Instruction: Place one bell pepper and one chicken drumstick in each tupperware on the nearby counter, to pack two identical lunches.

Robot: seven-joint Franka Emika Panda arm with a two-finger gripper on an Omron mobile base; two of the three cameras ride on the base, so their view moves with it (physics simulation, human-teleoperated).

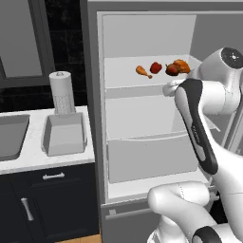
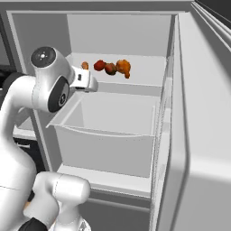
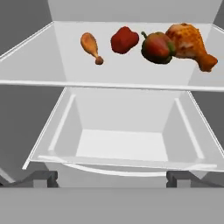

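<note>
My gripper (image 3: pixel 112 178) hangs before the open fridge, fingers spread and empty. Beyond them, on the fridge shelf (image 3: pixel 65 70), lie two drumsticks (image 3: pixel 92 47) and two bell peppers (image 3: pixel 124 40), untouched. One tupperware (image 1: pixel 64 133) on the tabletop (image 1: pixel 33 154), left of the fridge, sits empty, so I judge all packing remains. No legible writing.

The big grey fridge (image 1: pixel 142 156) stands open, and its door (image 2: pixel 203 135) swings out to the right. Under its white shelf (image 3: pixel 109 83) there is a clear drawer (image 3: pixel 120 144) pulled out a bit. Next to the fridge a white paper towel roll (image 1: pixel 62 92) stands up tall, a dark sink (image 1: pixel 12 135) sits far to the left, and the dark blue cabinets (image 1: pixel 47 204) below have silver handles (image 1: pixel 53 176).
</note>
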